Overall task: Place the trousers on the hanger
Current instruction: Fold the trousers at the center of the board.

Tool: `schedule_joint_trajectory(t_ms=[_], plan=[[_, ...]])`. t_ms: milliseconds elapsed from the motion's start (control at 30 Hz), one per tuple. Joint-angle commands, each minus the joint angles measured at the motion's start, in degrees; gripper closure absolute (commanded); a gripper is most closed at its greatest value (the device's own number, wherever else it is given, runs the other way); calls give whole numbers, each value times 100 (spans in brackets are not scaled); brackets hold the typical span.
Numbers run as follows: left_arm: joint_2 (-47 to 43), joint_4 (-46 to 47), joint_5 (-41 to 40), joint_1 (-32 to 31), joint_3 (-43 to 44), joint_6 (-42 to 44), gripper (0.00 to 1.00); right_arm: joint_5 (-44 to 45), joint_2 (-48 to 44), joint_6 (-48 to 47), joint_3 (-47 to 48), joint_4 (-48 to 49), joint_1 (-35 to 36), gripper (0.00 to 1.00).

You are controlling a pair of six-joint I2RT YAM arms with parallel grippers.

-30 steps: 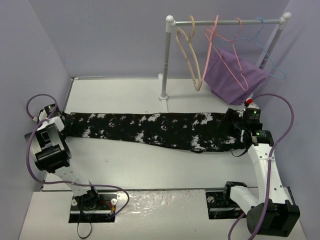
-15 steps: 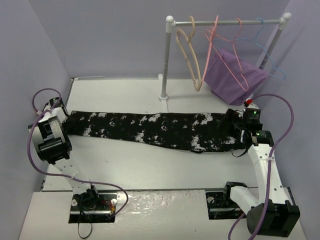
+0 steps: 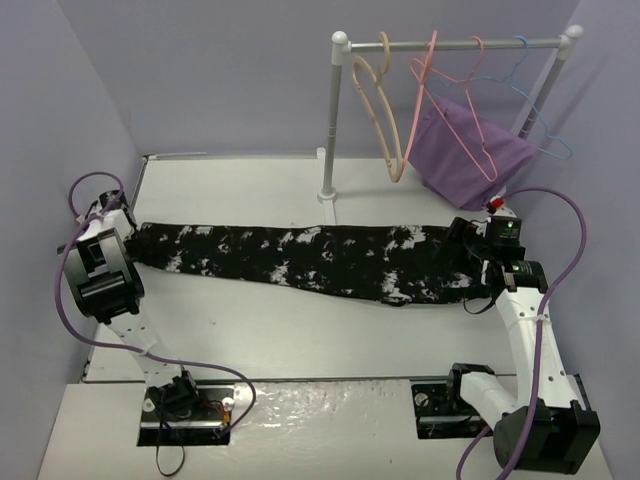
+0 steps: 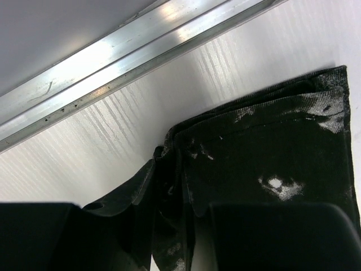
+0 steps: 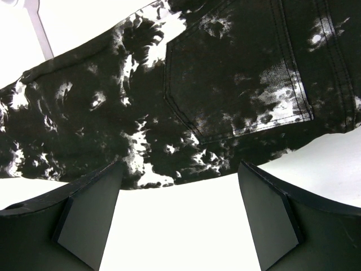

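Trousers (image 3: 300, 255) lay stretched flat along the table (image 3: 250, 190), legs towards my left. My left pincer (image 4: 177, 203) was pinched nearly shut on their bunched hem end. My right pincer (image 5: 180, 169) stood wide apart just over the waist end, gripping nothing. The beige hanger (image 3: 396, 165) hung on the rail (image 3: 450, 43), well apart.

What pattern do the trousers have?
The trousers are black with white speckled blotches, clearest in the right wrist view.
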Motion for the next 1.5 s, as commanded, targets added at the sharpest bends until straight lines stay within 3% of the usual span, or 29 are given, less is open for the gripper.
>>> schedule_joint_trajectory(t_ms=[0,133,267,533,767,900,1033,1300,1467], plan=[[-448,-428,59,-44,-96,687,100,-124,-64,-147,257,111,40,20],[-1637,-579,9,-44,289,1103,100,-133,-3,-142,269,104,74,20],[-2271,-982,-126,-27,1348,1513,100,-89,24,-168,287,112,128,20],[-2460,-1647,-397,2,3758,2118,100,-56,50,-201,316,121,246,20],[-2647,-1632,329,-283,4278,2439,100,-18,-40,-166,307,124,324,20],[-2897,-1659,536,-966,4029,2585,100,-9,-46,-160,358,121,339,20],[-3356,-1377,792,-1955,3118,2277,100,-1,-100,-132,476,120,339,20],[-4101,222,885,-3815,754,1103,100,-80,-89,-98,1048,6,348,20],[-3960,1119,754,-5111,76,406,100,-92,-59,-88,1262,-33,348,20]])
